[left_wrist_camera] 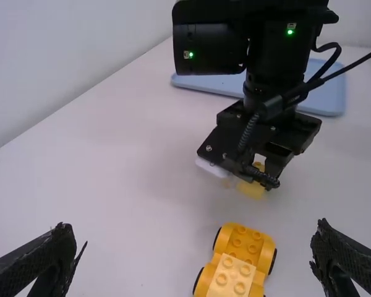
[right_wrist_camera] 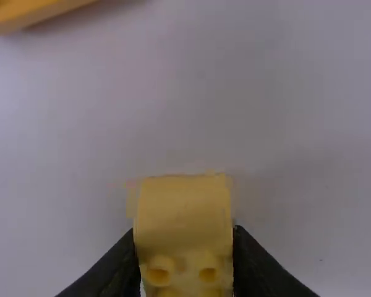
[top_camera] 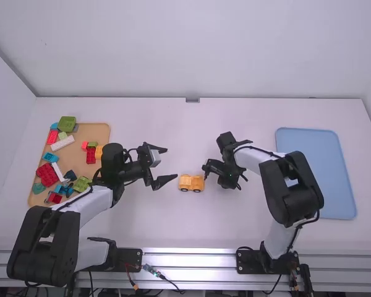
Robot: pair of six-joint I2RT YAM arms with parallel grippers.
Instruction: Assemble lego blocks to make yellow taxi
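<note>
The left gripper [top_camera: 172, 163] is open above the table, left of the yellow wheeled car base [top_camera: 191, 183]. In the left wrist view, the two fingers of my left gripper [left_wrist_camera: 195, 257] are far apart, with the car base [left_wrist_camera: 236, 263] lying between and beyond them; it bears a lighter yellow block [left_wrist_camera: 230, 277]. My right gripper [top_camera: 226, 174] is low, just right of the car base. In the right wrist view, the right gripper [right_wrist_camera: 184, 257] is shut on a yellow block [right_wrist_camera: 184, 213] with studs. That yellow block [left_wrist_camera: 252, 189] appears beneath the right gripper in the left wrist view.
A tan tray [top_camera: 101, 133] of mixed coloured blocks sits at the far left, partly behind the left arm. On the right side lies a blue tray [top_camera: 315, 173]. A pale piece [left_wrist_camera: 211, 167] shows beside the right gripper.
</note>
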